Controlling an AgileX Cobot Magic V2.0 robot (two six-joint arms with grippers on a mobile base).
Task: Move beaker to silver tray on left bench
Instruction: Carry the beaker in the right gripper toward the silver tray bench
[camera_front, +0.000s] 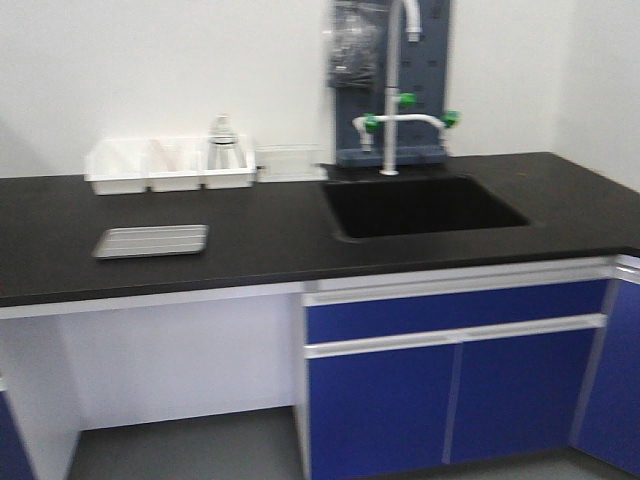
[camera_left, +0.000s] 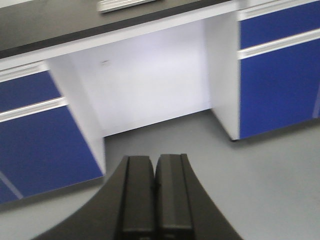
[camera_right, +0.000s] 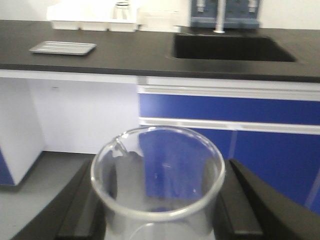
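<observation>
My right gripper is shut on the small clear beaker, pouring lip at upper left, held in front of the bench above the floor. The silver tray lies on the black bench top at the left; it also shows in the right wrist view and its edge in the left wrist view. My left gripper is shut and empty, high over the grey floor before the knee space. Neither gripper shows in the front view.
White bins holding a glass flask stand at the back wall. A black sink with a white tap is right of the tray. Blue cabinet doors are below; an open knee space is under the tray.
</observation>
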